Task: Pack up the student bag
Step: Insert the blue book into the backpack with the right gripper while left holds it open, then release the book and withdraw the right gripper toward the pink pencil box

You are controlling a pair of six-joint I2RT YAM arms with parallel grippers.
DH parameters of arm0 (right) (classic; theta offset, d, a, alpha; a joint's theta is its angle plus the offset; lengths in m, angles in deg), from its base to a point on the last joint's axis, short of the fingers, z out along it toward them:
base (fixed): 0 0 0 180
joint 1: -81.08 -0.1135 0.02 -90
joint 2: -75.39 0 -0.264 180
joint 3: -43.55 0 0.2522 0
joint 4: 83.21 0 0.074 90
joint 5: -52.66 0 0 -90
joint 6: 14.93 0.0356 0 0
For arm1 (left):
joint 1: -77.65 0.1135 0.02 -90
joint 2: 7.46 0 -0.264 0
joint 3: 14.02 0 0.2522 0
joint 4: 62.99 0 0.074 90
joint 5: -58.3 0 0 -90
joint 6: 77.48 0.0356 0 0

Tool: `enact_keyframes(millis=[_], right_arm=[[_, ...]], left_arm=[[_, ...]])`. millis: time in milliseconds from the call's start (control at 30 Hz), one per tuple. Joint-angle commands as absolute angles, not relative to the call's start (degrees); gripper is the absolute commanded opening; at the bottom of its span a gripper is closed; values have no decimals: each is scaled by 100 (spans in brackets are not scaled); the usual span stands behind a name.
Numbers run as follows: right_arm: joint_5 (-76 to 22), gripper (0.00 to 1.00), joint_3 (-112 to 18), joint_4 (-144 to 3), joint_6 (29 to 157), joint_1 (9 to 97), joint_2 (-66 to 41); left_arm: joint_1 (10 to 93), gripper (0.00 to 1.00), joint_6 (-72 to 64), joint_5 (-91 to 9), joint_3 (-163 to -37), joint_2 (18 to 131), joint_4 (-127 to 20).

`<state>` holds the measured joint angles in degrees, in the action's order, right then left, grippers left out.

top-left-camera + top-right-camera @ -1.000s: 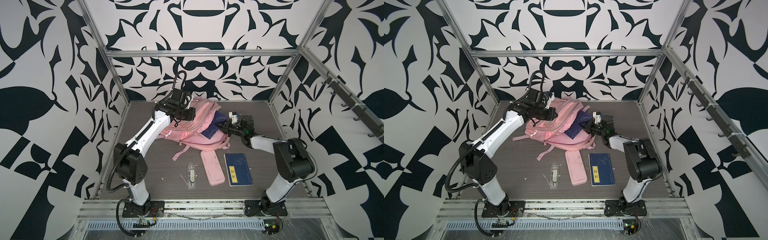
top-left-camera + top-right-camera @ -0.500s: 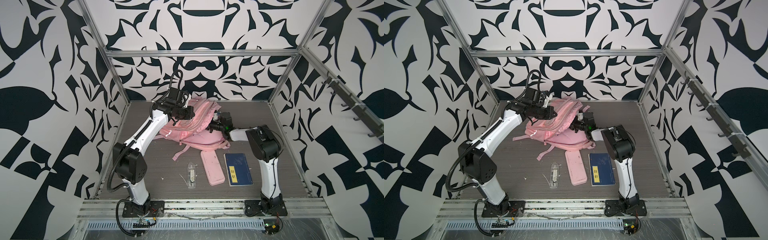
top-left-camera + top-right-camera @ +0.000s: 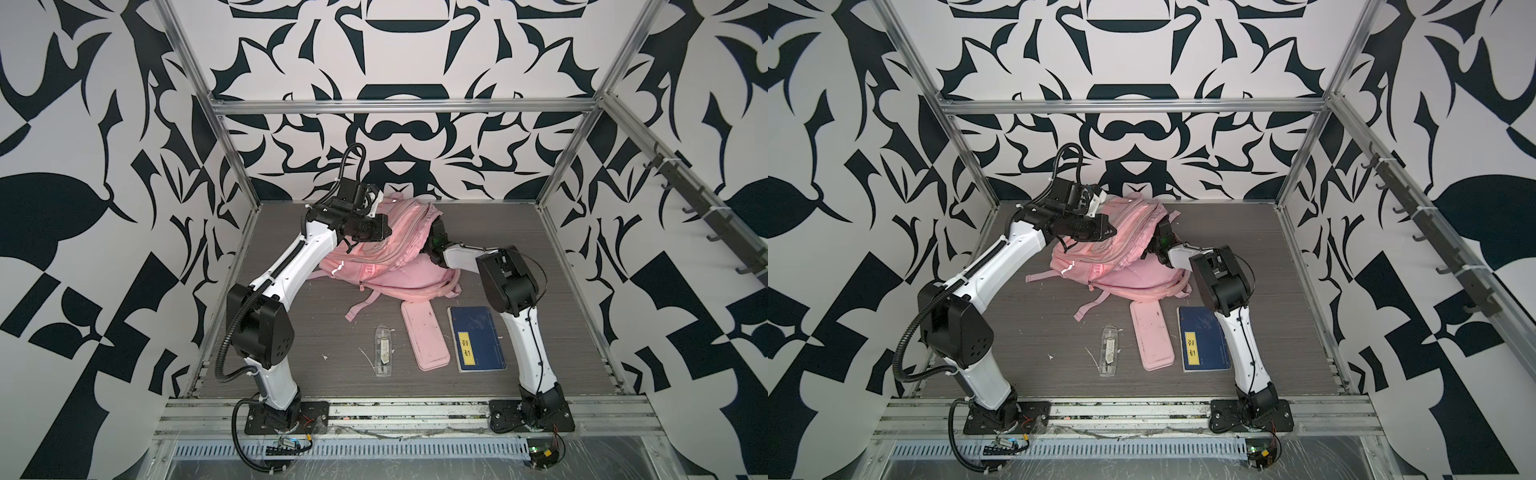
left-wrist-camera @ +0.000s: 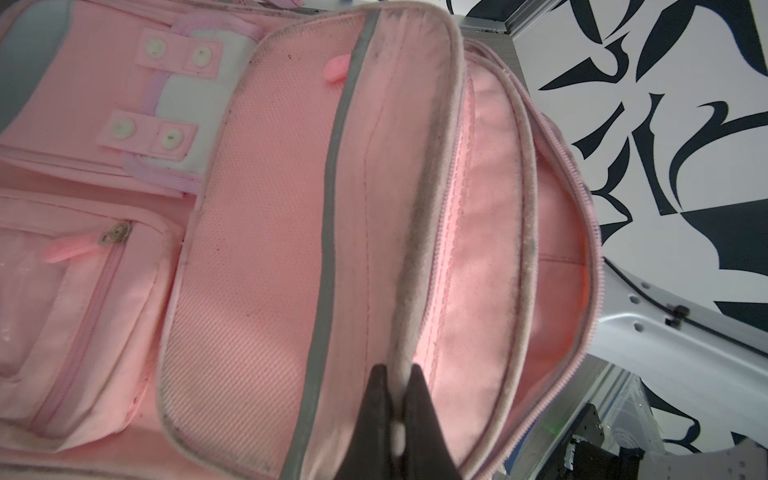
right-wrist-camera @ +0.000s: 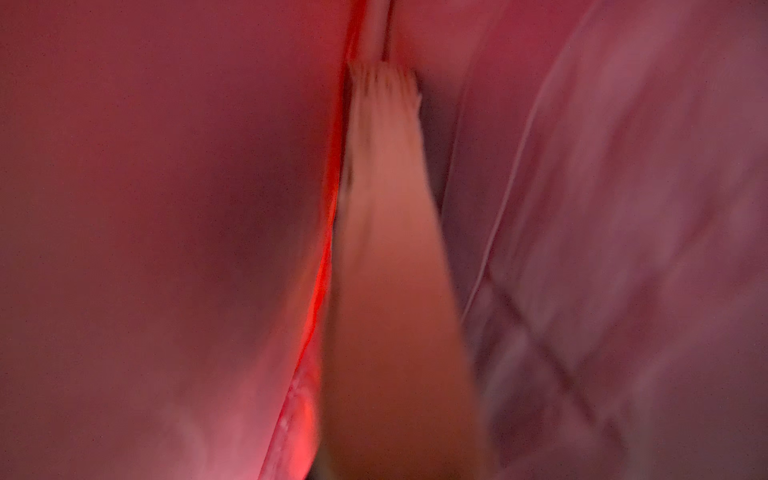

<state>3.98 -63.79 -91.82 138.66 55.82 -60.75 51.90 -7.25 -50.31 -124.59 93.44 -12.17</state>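
The student bag (image 3: pixel 399 266) lies slumped on the bench (image 3: pixel 291 332), in the middle and towards the far edge, one loose strap trailing towards the front. The left gripper (image 4: pixel 397 374) comes in from the left side, and the left wrist view shows it plainly: the two dark fingers are clamped tight on the piped rim of the bag's opened flap, with pink fabric squeezed between them. In both top views that flap is held up and the main compartment gapes towards the right.

The right arm (image 3: pixel 505 282) folds in from the right edge, and the right gripper (image 3: pixel 433 239) is pushed into the bag's mouth with its fingertips buried in the fabric. Whether they are spread or pinched cannot be told. The right wrist view is a blurred wash of pink lining, with a pale tan wedge (image 5: pixel 390 270) down the middle that is too smeared to name.

Nearer the front edge, right of centre, a flat pink pencil case (image 3: pixel 426 336) and a blue notebook (image 3: pixel 476 338) lie side by side, close but apart. Just left of the pencil case is a small clear packet (image 3: pixel 383 351). All three lie flat on the bench, clear of both arms.
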Motion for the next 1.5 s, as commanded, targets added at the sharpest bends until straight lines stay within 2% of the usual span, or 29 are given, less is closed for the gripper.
enact_keyframes(millis=[0,67,200,400,633,833,1067,1367,1467], right_arm=[[224,32,-6893,-8212,13070,5559,-5829],[80,43,-7023,-7684,12762,5568,-5783],[-158,53,-7187,-6879,12264,5607,-5686],[-467,60,-6984,-6092,11679,5708,-5204],[-918,61,-5643,-5821,11215,5772,-4152],[-1282,56,-3964,-5864,10893,5885,-2614],[-1877,56,-2217,-5404,10492,6061,-749],[-2604,63,-1386,-4361,10318,6155,684],[-2906,68,-1289,-4064,10190,6179,986]], left_arm=[[5249,0,-840,-5241,-12432,9230,-1588],[5298,0,-881,-5210,-12370,9200,-1625],[5467,0,-1040,-5200,-12252,9201,-1705],[5585,0,-1175,-4701,-12177,9264,-1741],[5666,0,-1181,-4002,-12278,9395,-1676],[5665,0,-895,-3555,-12486,9586,-1364],[5566,0,-546,-3276,-12600,9866,-907],[5099,0,-187,-2285,-12497,10071,-519],[5050,12,-140,-2236,-12474,10127,-430]])
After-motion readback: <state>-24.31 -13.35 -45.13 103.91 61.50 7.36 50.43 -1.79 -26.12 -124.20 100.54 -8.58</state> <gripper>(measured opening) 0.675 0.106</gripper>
